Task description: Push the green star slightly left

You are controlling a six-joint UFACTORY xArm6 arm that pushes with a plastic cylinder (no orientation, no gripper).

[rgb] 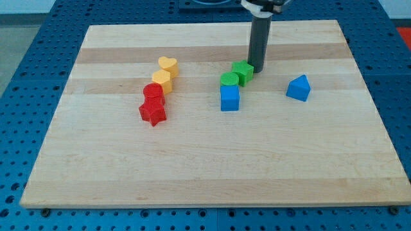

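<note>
The green star (243, 72) lies on the wooden board (212, 160), a little right of centre near the view's top. My tip (257, 69) stands just at its right side, touching or nearly touching it. A green round block (229, 81) sits against the star's lower left. A blue block (230, 98) sits right below the green round block.
A yellow heart (168, 65), a yellow block (162, 81), a red round block (153, 94) and a red star (153, 113) form a slanted line at centre left. A blue pointed block (298, 88) stands alone to the right.
</note>
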